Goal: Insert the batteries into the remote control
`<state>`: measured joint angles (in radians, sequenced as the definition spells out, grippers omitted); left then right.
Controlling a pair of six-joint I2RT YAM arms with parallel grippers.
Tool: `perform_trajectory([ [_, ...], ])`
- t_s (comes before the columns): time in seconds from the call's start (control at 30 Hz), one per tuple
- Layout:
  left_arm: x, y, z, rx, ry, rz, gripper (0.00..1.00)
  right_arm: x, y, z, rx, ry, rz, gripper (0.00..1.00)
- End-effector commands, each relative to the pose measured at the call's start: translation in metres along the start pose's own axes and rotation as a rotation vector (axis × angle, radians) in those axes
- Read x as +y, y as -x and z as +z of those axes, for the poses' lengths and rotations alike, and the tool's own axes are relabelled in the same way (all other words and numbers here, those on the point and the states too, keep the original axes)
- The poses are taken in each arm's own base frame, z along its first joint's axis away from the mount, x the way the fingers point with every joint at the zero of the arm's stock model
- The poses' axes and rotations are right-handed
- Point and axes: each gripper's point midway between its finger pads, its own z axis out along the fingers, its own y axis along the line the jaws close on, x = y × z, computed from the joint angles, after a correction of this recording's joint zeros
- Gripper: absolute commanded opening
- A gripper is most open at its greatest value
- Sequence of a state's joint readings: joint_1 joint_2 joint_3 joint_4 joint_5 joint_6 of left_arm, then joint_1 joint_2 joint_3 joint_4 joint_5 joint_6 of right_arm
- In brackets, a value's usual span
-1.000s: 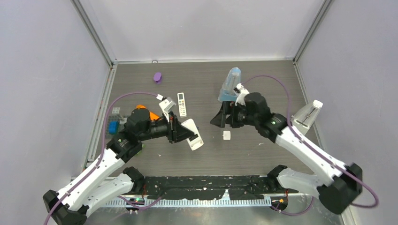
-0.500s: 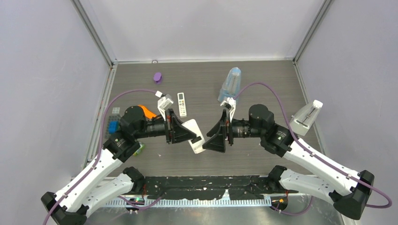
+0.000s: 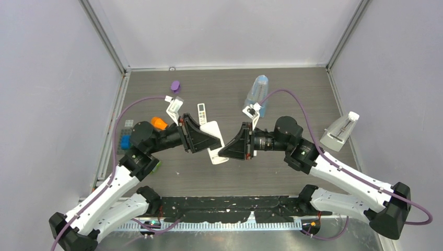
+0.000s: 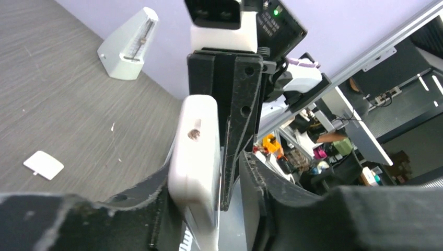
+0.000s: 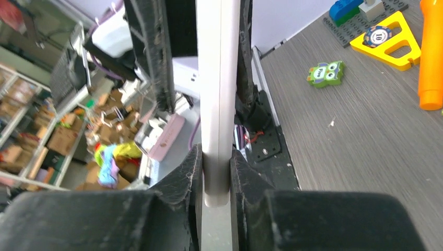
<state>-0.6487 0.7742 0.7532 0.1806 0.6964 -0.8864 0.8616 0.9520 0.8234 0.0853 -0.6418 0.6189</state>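
Note:
A white remote control hangs in the air between both arms, above the middle of the table. My right gripper is shut on it: in the right wrist view both fingers press the remote's broad faces at my right gripper. My left gripper still reaches round the remote. In the left wrist view my left gripper is open, one finger against the remote and the other standing off, with a right-arm finger in that gap. The batteries are out of view.
A second, small remote lies behind the held one. A small white plate lies on the table. A clear bottle, white metronome, purple piece, orange object, blue bricks and owl toy surround.
My right gripper came in from the right and shut on the remote. My left gripper's jaws have loosened around it, and the remote has shifted slightly away from the arm bases.

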Motion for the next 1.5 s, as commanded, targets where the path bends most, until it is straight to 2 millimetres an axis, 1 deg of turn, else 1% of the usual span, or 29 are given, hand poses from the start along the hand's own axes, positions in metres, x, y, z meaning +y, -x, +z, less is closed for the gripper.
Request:
perform_trajectory([
  [0.0,-0.027,0.021,-0.002,-0.142,-0.124,0.008,0.43,-0.001,0.039,0.007,-0.208,0.004,0.11,0.05],
  [0.07,-0.024,0.022,-0.003,-0.163,-0.122,0.002,0.39,0.001,0.039,0.008,-0.215,0.025,0.133,0.05],
  [0.17,-0.02,0.019,-0.002,-0.152,-0.107,0.002,0.12,-0.001,0.039,0.01,-0.207,0.014,0.143,0.06],
  [0.2,-0.018,0.018,-0.002,-0.145,-0.093,0.005,0.01,-0.004,0.039,0.01,-0.209,0.0,0.145,0.09],
  [0.27,-0.007,0.015,-0.003,-0.13,-0.024,0.019,0.0,-0.008,0.04,0.01,-0.206,-0.033,0.131,0.28],
  [0.3,-0.001,0.017,-0.005,-0.131,0.028,0.042,0.0,-0.016,0.035,0.009,-0.187,-0.071,0.128,0.44],
  [0.33,0.011,0.016,-0.009,-0.127,0.108,0.056,0.0,-0.019,0.04,0.007,-0.201,-0.101,0.115,0.51],
  [0.37,0.024,0.018,-0.015,-0.129,0.195,0.104,0.0,-0.028,0.033,0.005,-0.178,-0.146,0.106,0.64],
  [0.43,0.056,0.013,-0.032,-0.1,0.391,0.13,0.0,-0.044,0.032,-0.001,-0.172,-0.24,0.08,0.73],
  [0.5,0.083,0.01,-0.05,-0.084,0.556,0.143,0.0,-0.067,0.024,-0.005,-0.138,-0.352,0.064,0.76],
  [0.6,0.116,0.005,-0.079,-0.075,0.761,0.106,0.0,-0.106,0.011,-0.012,-0.066,-0.516,0.069,0.76],
  [0.63,0.125,0.003,-0.086,-0.075,0.814,0.093,0.0,-0.125,0.005,-0.011,-0.035,-0.574,0.062,0.75],
  [0.67,0.134,0.003,-0.094,-0.083,0.869,0.079,0.0,-0.133,0.005,-0.01,-0.017,-0.606,0.057,0.74],
  [0.7,0.142,0.002,-0.101,-0.085,0.92,0.064,0.0,-0.154,-0.005,-0.006,0.036,-0.658,0.042,0.72],
  [0.73,0.148,0.003,-0.108,-0.091,0.962,0.053,0.0,-0.161,-0.002,-0.003,0.053,-0.684,0.031,0.71],
  [0.77,0.154,0.004,-0.115,-0.097,1.007,0.044,0.0,-0.186,-0.016,0.001,0.118,-0.744,0.021,0.67],
  [0.8,0.158,0.003,-0.119,-0.096,1.032,0.037,0.0,-0.193,-0.012,0.005,0.152,-0.763,-0.009,0.62],
  [0.83,0.161,0.003,-0.122,-0.095,1.053,0.033,0.0,-0.215,-0.025,0.009,0.214,-0.813,-0.002,0.6],
  [0.87,0.165,0.002,-0.124,-0.091,1.067,0.029,0.0,-0.222,-0.021,0.013,0.243,-0.829,-0.031,0.56],
  [0.9,0.167,0.002,-0.125,-0.088,1.074,0.025,0.0,-0.242,-0.034,0.016,0.301,-0.87,-0.027,0.55],
  [0.93,0.17,0.0,-0.126,-0.081,1.081,0.019,0.0,-0.247,-0.029,0.021,0.327,-0.873,-0.066,0.52],
  [0.97,0.172,-0.002,-0.127,-0.072,1.086,0.012,0.0,-0.263,-0.042,0.024,0.382,-0.89,-0.063,0.51],
  [1.0,0.175,-0.005,-0.127,-0.065,1.088,0.003,0.0,-0.268,-0.037,0.029,0.401,-0.886,-0.1,0.5],
  [1.03,0.177,-0.005,-0.127,-0.062,1.085,-0.004,0.0,-0.28,-0.048,0.032,0.448,-0.894,-0.101,0.5],
  [1.1,0.181,-0.007,-0.128,-0.06,1.089,-0.014,0.0,-0.29,-0.047,0.042,0.489,-0.886,-0.143,0.5],
  [1.13,0.182,-0.008,-0.126,-0.054,1.075,-0.023,0.0,-0.298,-0.056,0.042,0.538,-0.885,-0.159,0.49],
  [1.23,0.186,-0.009,-0.127,-0.053,1.062,-0.043,0.0,-0.304,-0.061,0.049,0.581,-0.883,-0.206,0.48],
  [1.33,0.191,-0.008,-0.127,-0.059,1.047,-0.063,0.0,-0.317,-0.07,0.047,0.631,-0.921,-0.236,0.47],
  [1.47,0.193,-0.01,-0.126,-0.058,1.024,-0.085,0.0,-0.322,-0.078,0.049,0.667,-0.911,-0.239,0.44],
])
